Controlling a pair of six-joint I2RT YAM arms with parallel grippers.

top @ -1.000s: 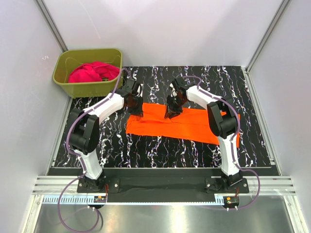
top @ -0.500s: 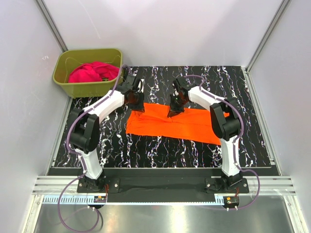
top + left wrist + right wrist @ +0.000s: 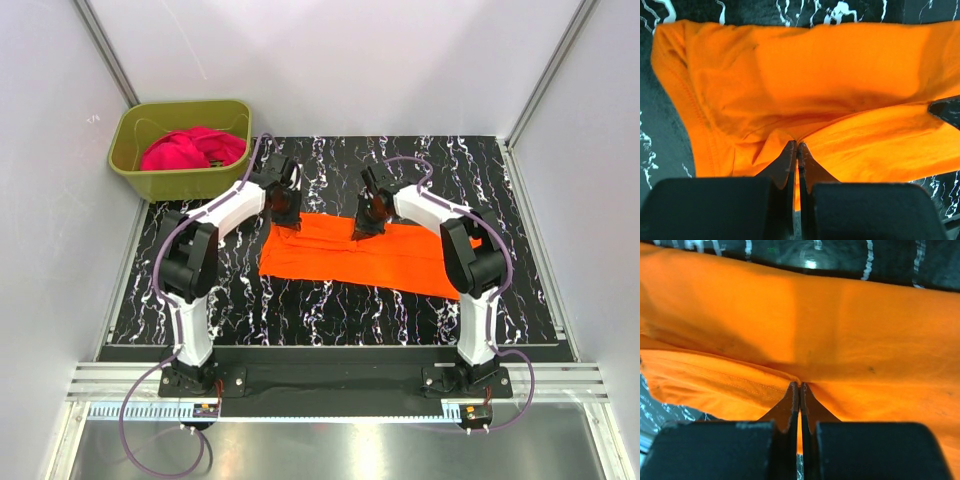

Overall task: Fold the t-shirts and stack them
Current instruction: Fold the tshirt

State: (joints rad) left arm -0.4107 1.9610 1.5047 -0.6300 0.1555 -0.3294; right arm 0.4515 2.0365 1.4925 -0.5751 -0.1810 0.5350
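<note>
The orange t-shirt (image 3: 370,258) lies as a long folded band across the middle of the black marbled table. My left gripper (image 3: 284,222) is shut on a fold within it near the left end; in the left wrist view the cloth (image 3: 805,95) puckers into the closed fingertips (image 3: 796,145). My right gripper (image 3: 362,230) is shut on the same fold near the middle, pinching a fold of orange cloth (image 3: 840,330) at its tips (image 3: 799,385). The magenta-pink t-shirt (image 3: 190,150) lies bunched inside the olive-green tub (image 3: 150,182).
The tub stands at the table's far left corner, just behind the left arm. White enclosure walls close in on the left, right and back. Bare marbled table (image 3: 340,310) lies between the shirt and the arm bases.
The right gripper has shut on a fold within the orange shirt. The left gripper has shifted slightly toward the back of the table, and the left end of the far edge has lifted a little.
</note>
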